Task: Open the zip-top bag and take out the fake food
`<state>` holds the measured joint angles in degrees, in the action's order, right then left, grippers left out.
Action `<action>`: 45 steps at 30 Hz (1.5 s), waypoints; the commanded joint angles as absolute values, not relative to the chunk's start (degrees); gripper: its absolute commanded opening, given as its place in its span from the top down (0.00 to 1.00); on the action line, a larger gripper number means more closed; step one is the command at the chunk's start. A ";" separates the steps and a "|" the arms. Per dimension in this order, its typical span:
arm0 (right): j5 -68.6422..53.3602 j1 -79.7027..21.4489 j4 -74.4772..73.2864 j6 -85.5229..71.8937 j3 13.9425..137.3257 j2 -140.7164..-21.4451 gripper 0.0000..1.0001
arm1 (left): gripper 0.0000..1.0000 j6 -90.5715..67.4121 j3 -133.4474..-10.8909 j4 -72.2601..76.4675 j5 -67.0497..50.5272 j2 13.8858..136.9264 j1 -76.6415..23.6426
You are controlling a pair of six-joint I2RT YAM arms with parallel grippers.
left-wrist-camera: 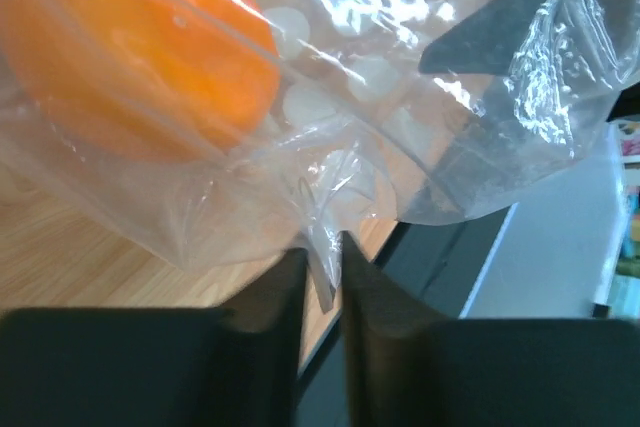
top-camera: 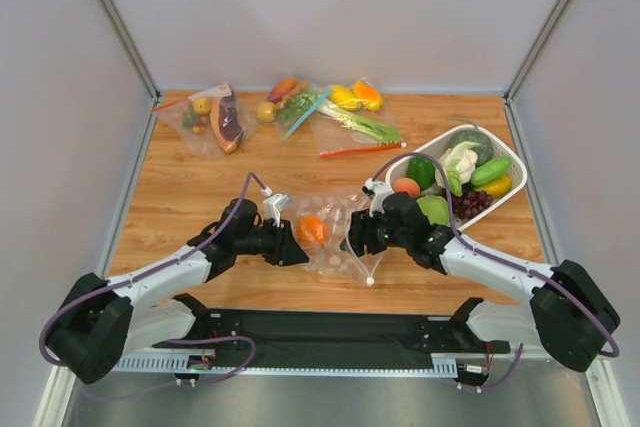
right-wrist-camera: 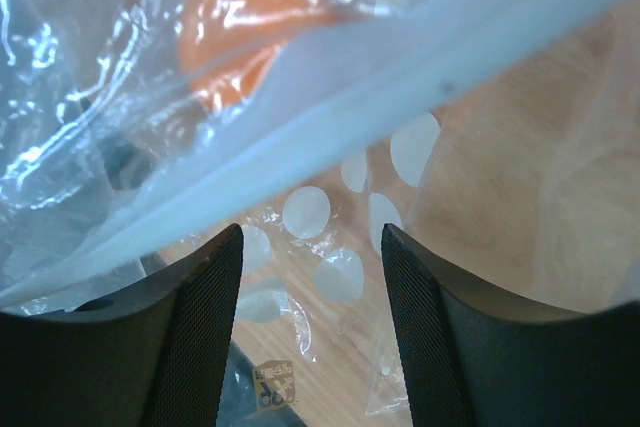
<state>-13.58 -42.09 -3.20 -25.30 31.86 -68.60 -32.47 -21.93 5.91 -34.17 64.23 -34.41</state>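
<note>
The zip-top bag (top-camera: 338,239), clear with pale dots, lies on the table between my two grippers with the orange (top-camera: 311,229) inside it. My left gripper (top-camera: 296,249) is at the bag's left edge. In the left wrist view it (left-wrist-camera: 322,243) is shut on a fold of the bag's film, just under the orange (left-wrist-camera: 130,47). My right gripper (top-camera: 356,237) is at the bag's right edge. In the right wrist view it (right-wrist-camera: 312,235) is open, with the whitish zip strip (right-wrist-camera: 350,97) crossing just beyond its fingertips. The cauliflower (top-camera: 460,159) and the elongated green piece (top-camera: 491,170) lie in the basket.
A white basket (top-camera: 519,162) at the right holds more toy food, including grapes. Along the back edge lie three other bags of toy food: one with a red strip (top-camera: 212,119), one with a blue strip (top-camera: 300,105) and one with yellow peppers (top-camera: 356,119).
</note>
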 commanded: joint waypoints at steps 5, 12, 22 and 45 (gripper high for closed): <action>-10.64 -42.54 1.85 -26.02 30.32 -66.36 0.41 | 0.45 -31.81 -22.85 -4.64 -21.38 51.44 -34.63; -10.28 -42.54 1.05 -25.84 29.36 -65.04 0.41 | 0.34 -34.45 -22.85 -11.08 -8.88 45.96 -34.45; -11.16 -42.63 1.06 -25.49 29.00 -65.21 0.41 | 0.24 -36.12 -23.73 -1.50 -12.22 52.20 -32.43; -12.04 -43.24 1.84 -26.72 28.92 -65.39 0.41 | 0.49 -31.73 -26.10 12.30 -15.99 65.30 -29.71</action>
<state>-12.12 -42.74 -1.39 -25.87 29.08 -66.17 -33.52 -23.83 7.99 -14.15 64.05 -29.98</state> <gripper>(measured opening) 0.586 0.534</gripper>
